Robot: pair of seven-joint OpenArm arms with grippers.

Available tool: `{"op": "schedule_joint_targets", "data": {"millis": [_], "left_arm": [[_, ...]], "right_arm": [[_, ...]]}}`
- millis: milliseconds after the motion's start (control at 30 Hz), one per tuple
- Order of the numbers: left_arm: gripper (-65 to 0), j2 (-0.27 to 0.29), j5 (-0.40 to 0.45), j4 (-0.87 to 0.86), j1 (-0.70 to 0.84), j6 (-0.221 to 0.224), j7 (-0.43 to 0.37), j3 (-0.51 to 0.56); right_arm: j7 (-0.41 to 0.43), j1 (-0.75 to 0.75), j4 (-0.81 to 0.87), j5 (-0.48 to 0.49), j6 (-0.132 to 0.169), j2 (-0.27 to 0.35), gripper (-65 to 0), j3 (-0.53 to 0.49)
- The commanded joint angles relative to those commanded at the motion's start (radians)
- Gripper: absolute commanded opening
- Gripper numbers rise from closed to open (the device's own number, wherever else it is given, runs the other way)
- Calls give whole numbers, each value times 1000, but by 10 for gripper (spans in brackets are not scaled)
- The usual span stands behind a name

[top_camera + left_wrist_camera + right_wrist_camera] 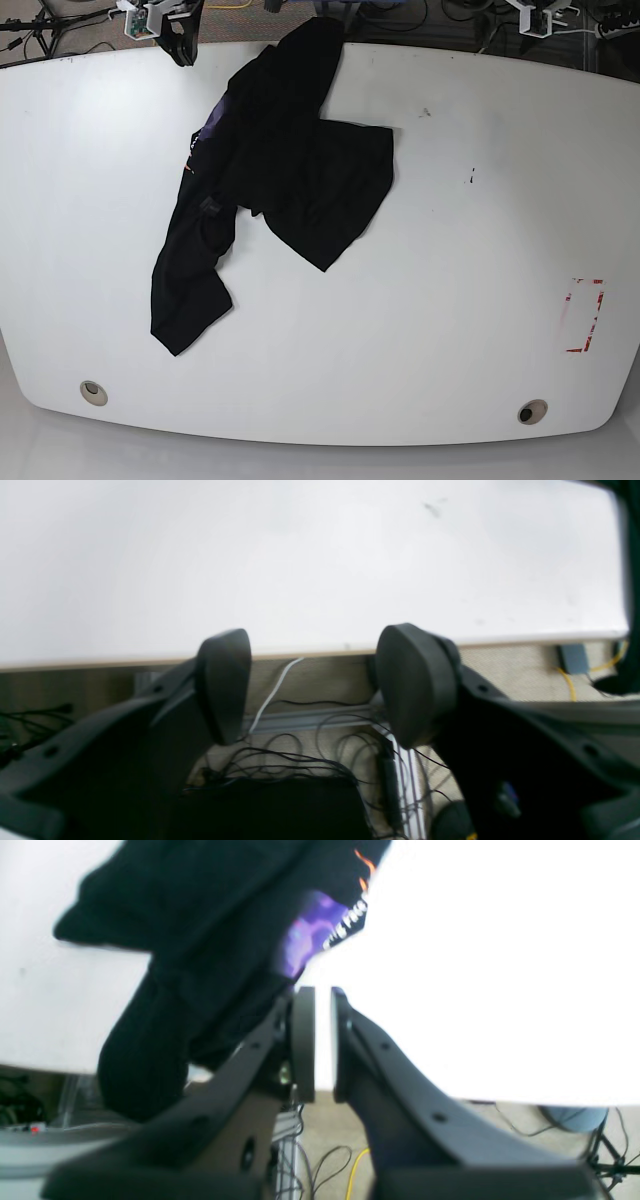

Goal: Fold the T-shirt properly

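The T-shirt (300,170) is a black cloth lying crumpled on the white table (450,300), left of centre, and one end drapes over the far edge. In the right wrist view the T-shirt (200,915) shows a purple patch (310,935), white lettering (345,930) and an orange mark (365,862). My right gripper (320,1040) hangs just beside the cloth, shut to a thin slit with nothing in it. It sits over the table's far edge, left of centre. My left gripper (320,690) is open and holds nothing, over the table edge away from the shirt.
A red outlined rectangle (585,315) is marked near the table's right side. Two round holes (93,392) (532,411) sit near the front edge. Cables (300,760) lie on the floor past the far edge. A dark shape (631,580) at that view's right border is unclear.
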Motion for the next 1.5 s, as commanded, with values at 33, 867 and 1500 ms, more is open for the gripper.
{"op": "schedule_joint_targets", "data": {"millis": [33,867,1500], "left_arm": [[-257,3,2,1,-2,3,0,-9],[-247,9,7,10,-12,46,20,-35],[-137,21,-15,30,-80,37,-30,-8]], "right_arm": [[1,1,1,1,-1,1,-605,0],[-35,27,-57,33,-5,74,-505,-229],[-216,271,-122,34,-16,28,-296,-194]]}}
